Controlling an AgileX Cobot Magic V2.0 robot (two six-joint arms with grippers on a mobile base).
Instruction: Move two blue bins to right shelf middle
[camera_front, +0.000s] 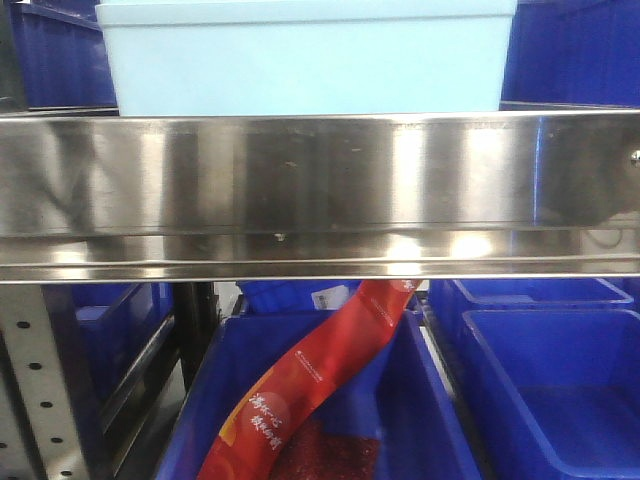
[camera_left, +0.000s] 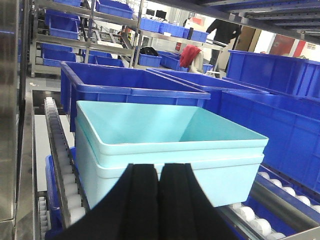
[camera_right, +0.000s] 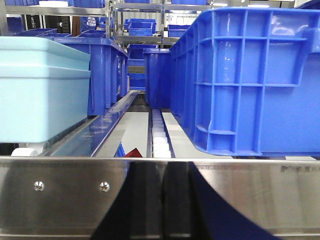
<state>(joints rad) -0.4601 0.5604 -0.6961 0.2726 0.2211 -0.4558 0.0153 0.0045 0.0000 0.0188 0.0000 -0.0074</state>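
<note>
Two pale blue bins (camera_left: 170, 145) are seen nested, one inside the other, in the left wrist view; both rims are stacked and the top one is empty inside. They sit on roller tracks (camera_left: 62, 165) of the shelf level, near its front edge. The left gripper (camera_left: 159, 200) is just in front of the nested pair's near wall, fingers pressed together with only a thin seam between them, nothing pinched. Whether the fingertips touch the wall cannot be told.

In the front view the pale bin (camera_front: 305, 55) is seen above a wide brushed stainless front rail (camera_front: 320, 190), across the middle of the view.

In the right wrist view the right gripper (camera_right: 160, 200) is seen dark against the steel rail (camera_right: 65, 195), fingers closed together, holding nothing. The pale bin (camera_right: 40, 90) lies at the left side of the level, beyond the rail; a dark blue ribbed bin (camera_right: 250, 80) sits on the right, with a roller lane (camera_right: 159, 135) between them.

One dark blue bin (camera_left: 125, 92) sits directly behind the nested pair, with more alongside to the right (camera_left: 280, 130).

On the level below, a dark blue bin (camera_front: 420, 420) holds a red printed packet (camera_front: 310, 390); an empty dark blue bin (camera_front: 560, 390) sits to the right of it.
</note>
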